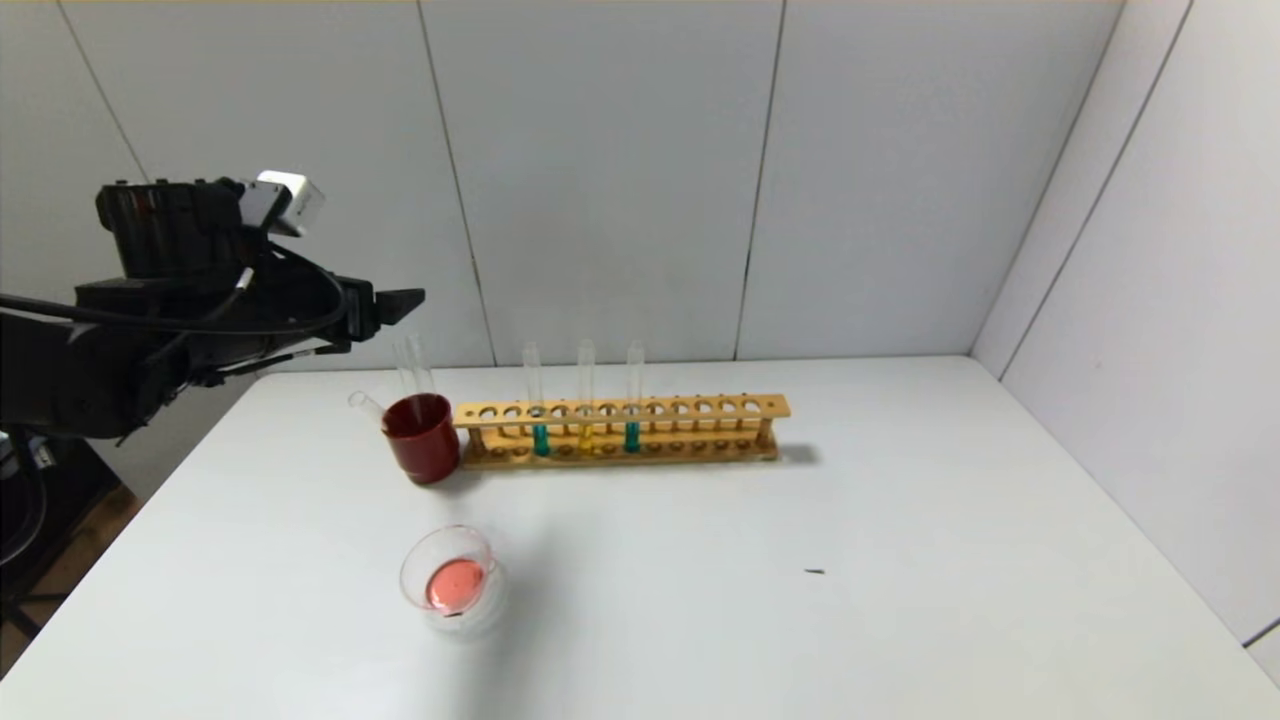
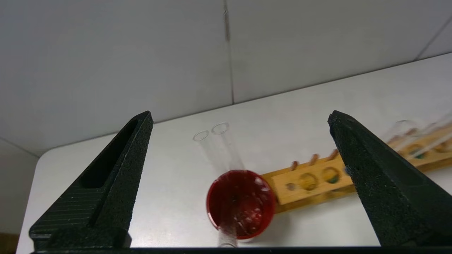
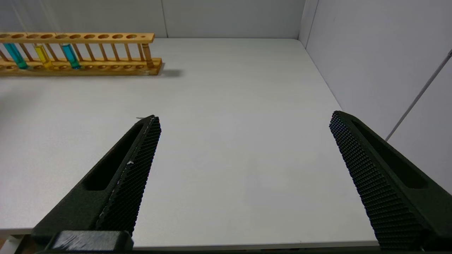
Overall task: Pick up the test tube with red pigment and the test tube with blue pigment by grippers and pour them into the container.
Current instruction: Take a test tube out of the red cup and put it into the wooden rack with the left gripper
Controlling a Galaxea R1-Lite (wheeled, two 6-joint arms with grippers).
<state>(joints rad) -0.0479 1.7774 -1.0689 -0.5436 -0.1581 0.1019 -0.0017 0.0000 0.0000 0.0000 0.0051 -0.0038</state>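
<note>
Your blue-pigment tube (image 1: 632,395) stands upright in the wooden rack (image 1: 700,410), long axis vertical, with a matching teal tube (image 1: 538,400) and a yellow one (image 1: 585,395) to its left. The container (image 1: 450,580) already holds red liquid on the desk (image 1: 900,560). Your left pincer (image 2: 240,148) hangs wide and empty above the dark red cup (image 1: 422,438), so the rack lies right of it. The right pincer (image 3: 243,141) is wide too, off right, likely farther from that tube. No readable writing anywhere.

On the table (image 1: 900,560), the rack (image 1: 620,410) stood at the far side holding three tubes, the cup (image 1: 421,437) with empty tubes touched its left end, and the container (image 1: 452,580) sat nearer, apart.
</note>
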